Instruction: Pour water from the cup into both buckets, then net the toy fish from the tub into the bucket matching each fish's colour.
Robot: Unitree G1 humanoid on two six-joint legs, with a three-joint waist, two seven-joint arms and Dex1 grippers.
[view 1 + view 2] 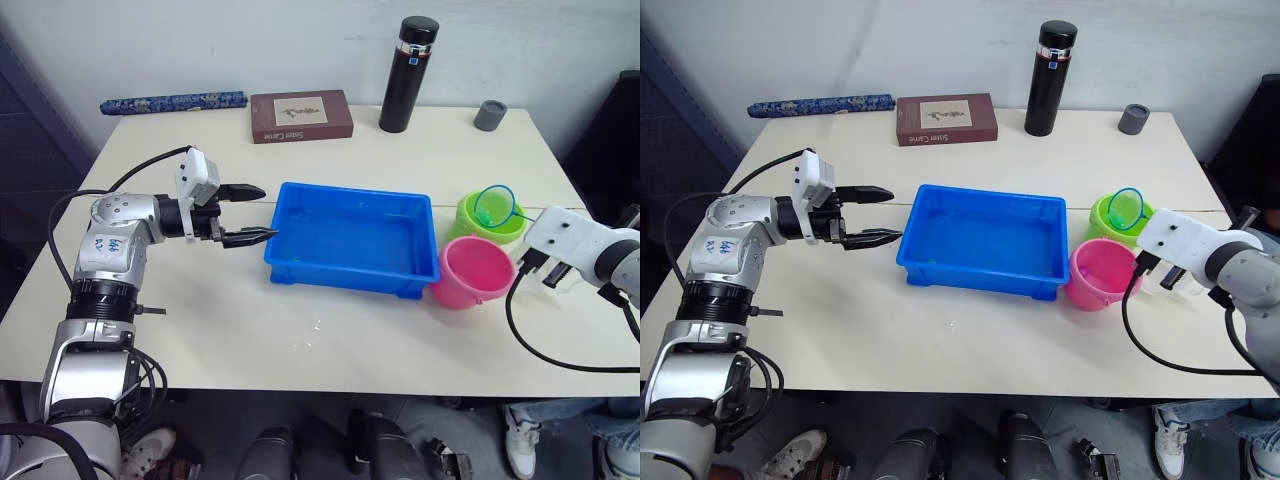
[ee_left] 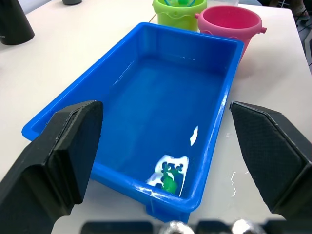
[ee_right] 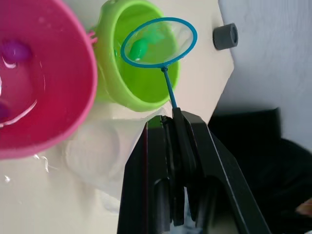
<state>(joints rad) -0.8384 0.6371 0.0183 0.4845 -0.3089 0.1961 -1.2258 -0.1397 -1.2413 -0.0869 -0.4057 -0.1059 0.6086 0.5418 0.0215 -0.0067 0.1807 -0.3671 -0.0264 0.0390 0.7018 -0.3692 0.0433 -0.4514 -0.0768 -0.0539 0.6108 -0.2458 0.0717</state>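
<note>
Now I am holding the right tool (image 3: 168, 124) clamped on the net (image 3: 158, 41) handle, hoop sitting straight ahead over the lime green bucket (image 1: 490, 218) | green fish (image 3: 139, 48) lying in the hoop | pink bucket (image 1: 472, 272) just beside | left tool (image 1: 250, 214) gaping open beside the tub (image 1: 350, 240), one green fish (image 2: 169, 178) lying at its near end

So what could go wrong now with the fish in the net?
The net hangs over the green bucket with a green fish in it, held by the right gripper on its thin handle. If the net tips unevenly, the fish might land on the table instead. The pink bucket stands right beside the green one, so the arm could bump it and spill water. One green fish in the tub sits in a corner, awkward to scoop.
</note>
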